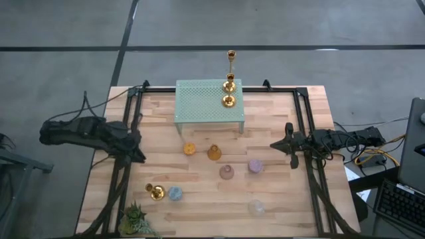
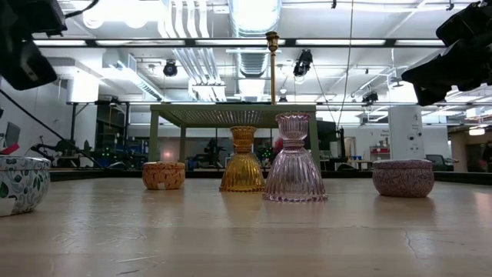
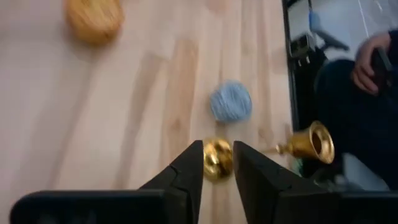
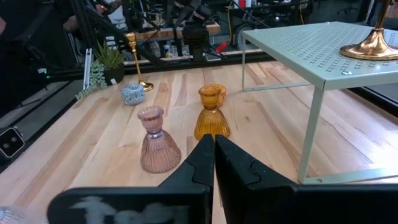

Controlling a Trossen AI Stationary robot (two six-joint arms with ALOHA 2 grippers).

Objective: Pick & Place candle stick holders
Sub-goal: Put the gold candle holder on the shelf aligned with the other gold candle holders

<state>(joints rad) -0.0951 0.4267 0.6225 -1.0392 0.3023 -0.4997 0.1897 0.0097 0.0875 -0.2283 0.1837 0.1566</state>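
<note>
A small gold candlestick [image 1: 155, 192] stands on the near-left part of the wooden table [image 1: 279, 199], with a squat blue holder [image 1: 174, 193] just beside it and a spiky green plant [image 1: 135, 217] at the near-left corner. In the left wrist view the gold piece's round base [image 3: 217, 159] shows in the narrow gap between the left gripper [image 3: 217, 168] fingers, which are slightly parted; whether they touch the metal cannot be told. The left arm hangs over the table's left edge, above and away from that candlestick.

Toward the middle of the table sit an orange holder [image 1: 189, 149] and an amber ribbed glass holder [image 1: 214, 153], then a pink ribbed one [image 1: 227, 172] and a purple squat one [image 1: 255, 165], with a clear glass holder [image 1: 256, 207] nearer the front edge. At the far edge, a mint-green perforated stand [image 1: 199, 103] carries a tall slender gold candlestick [image 1: 231, 66] and a second gold candlestick [image 1: 228, 99] on its right side.

The right gripper [image 4: 214, 146] waits over the table's right side, its fingers pressed together on nothing, pointed toward the amber and pink holders. A person's hand [image 3: 368, 62] shows beyond the table in the left wrist view.
</note>
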